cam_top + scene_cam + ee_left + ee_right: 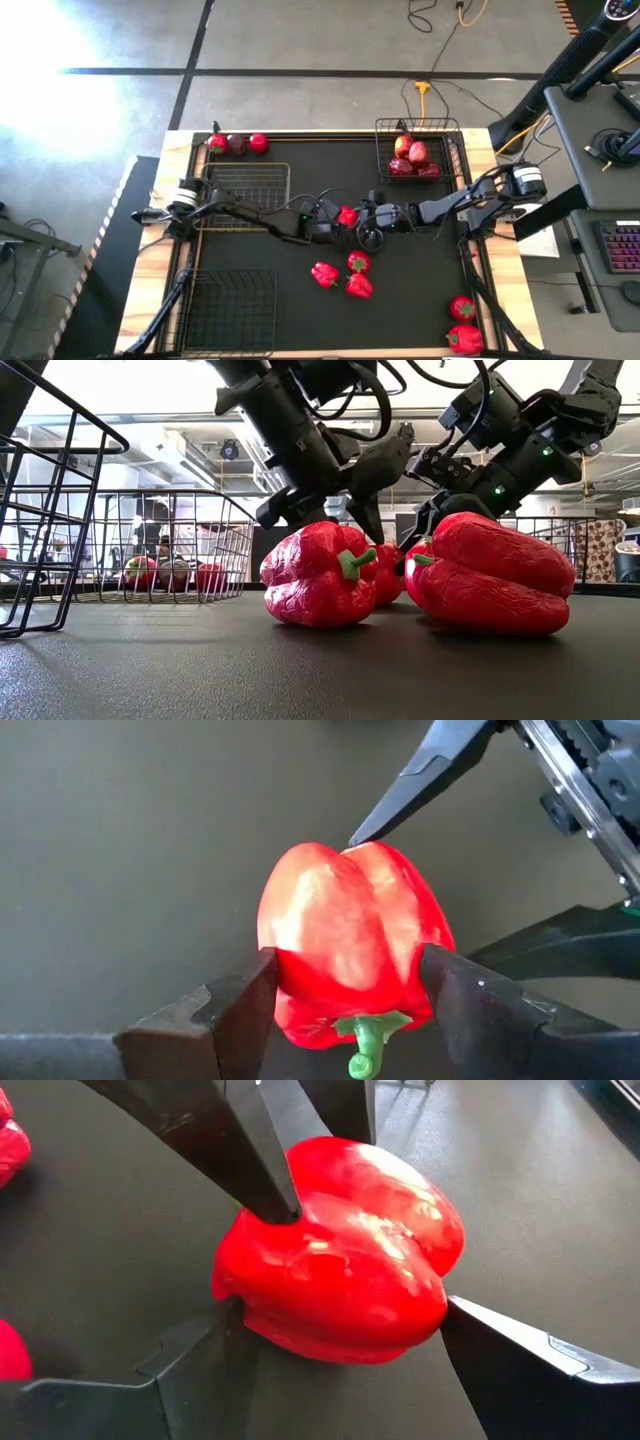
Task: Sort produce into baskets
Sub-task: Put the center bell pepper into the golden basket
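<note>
Held above the middle of the black-topped desk (250, 250), a lumpy bright red bell pepper with a green stem (348, 215) — clamped on both flanks by the left end effector (338, 218), its dark fingers (245, 1005) pressed into the skin. Closing in from the pepper's other side, the right end effector (372, 222), fingers spread wide at either side of the same pepper; one fingertip (470, 1320) touching or nearly touching the skin — cannot tell whether it grips. Just below the held pepper on the desk, a cluster of three more red peppers (343, 276). Farther off, toward the near right corner, two more red pieces of produce (463, 322). Beyond the held pepper to its right, a rectangular dark wire-mesh basket (384, 130) at the far edge, carrying red and maroon apples (412, 158). To the pepper's left, a second wire basket (282, 172) of the same kind under the left arm, and a third (195, 310) at the near left corner. Along the far left edge, past the second basket, a row of three small red and dark round fruits (238, 144).
</note>
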### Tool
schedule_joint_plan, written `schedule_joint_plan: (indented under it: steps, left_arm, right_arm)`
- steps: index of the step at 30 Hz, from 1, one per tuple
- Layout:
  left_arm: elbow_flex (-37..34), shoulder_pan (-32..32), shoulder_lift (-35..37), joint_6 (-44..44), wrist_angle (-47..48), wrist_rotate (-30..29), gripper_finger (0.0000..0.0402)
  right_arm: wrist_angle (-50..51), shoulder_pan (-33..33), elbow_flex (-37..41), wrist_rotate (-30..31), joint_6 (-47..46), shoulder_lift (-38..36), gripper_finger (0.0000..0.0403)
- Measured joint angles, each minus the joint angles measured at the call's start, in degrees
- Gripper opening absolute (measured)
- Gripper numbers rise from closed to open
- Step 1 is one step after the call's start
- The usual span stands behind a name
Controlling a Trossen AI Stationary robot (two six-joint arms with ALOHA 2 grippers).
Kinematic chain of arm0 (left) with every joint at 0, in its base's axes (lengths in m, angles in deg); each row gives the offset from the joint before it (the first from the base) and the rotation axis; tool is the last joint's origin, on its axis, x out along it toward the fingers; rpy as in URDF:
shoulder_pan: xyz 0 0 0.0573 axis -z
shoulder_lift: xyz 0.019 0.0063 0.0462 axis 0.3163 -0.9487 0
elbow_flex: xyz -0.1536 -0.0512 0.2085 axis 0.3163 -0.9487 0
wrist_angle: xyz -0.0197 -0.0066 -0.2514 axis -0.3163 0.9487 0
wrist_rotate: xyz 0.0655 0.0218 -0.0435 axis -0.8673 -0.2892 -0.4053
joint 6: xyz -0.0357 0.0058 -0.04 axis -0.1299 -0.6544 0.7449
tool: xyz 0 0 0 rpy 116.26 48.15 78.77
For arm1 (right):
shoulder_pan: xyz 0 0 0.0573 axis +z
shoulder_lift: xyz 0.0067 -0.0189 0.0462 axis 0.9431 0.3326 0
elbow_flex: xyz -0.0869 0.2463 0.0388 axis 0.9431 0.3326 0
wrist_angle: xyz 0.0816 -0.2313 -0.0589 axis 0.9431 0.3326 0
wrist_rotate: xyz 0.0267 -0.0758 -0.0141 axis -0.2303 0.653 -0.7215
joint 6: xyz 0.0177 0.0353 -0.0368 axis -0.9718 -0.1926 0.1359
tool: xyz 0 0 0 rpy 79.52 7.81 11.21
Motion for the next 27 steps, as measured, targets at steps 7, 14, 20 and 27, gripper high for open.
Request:
schedule_joint_plan:
  steps: [7, 14, 20, 27]
  left_arm:
    - [1.82, 0.02, -0.1, -6.03, 1.95, 0.72, 0.0231]
    - [4.42, 0.13, 0.14, -9.89, 6.72, 1.3, 0.0234]
    - [4.56, 0.15, 2.17, -8.82, 8.91, 0.47, 0.027]
    - [4.54, 0.15, 2.73, -7.67, 9.06, -0.78, 0.0317]
  right_arm:
    - [0.0, 0.0, 0.0, -0.25, -0.04, -0.02, 0.0325]
    - [-0.45, 0.01, 0.0, -0.74, -0.19, 0.02, 0.0325]
    - [-0.24, 0.09, 0.09, -1.16, -0.59, 0.02, 0.0324]
    - [-0.11, 0.09, 0.13, -0.9, -0.66, 0.02, 0.0325]
